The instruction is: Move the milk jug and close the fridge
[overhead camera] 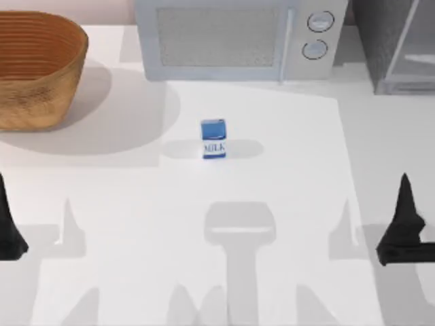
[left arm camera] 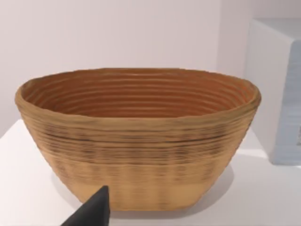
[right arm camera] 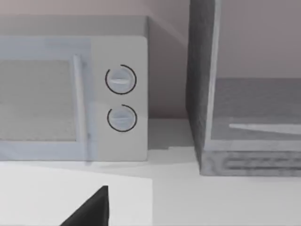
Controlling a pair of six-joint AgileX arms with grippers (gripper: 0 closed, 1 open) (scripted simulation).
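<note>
The milk jug [overhead camera: 213, 138] stands upright near the middle of the bench [overhead camera: 136, 204], in front of the microwave [overhead camera: 238, 37] and well apart from both hands. The fridge [overhead camera: 397, 44] sits at the far right corner; its interior shows in the right wrist view, so it appears open. The basket [overhead camera: 34, 68] occupies the far left.

The left hand [overhead camera: 8, 227] and right hand [overhead camera: 404, 227] are parked at the bench edges; whether either is open or closed cannot be determined.

Recommended: approach the jug from above, grip the side walls squarely, and lift vertically to avoid tipping.
</note>
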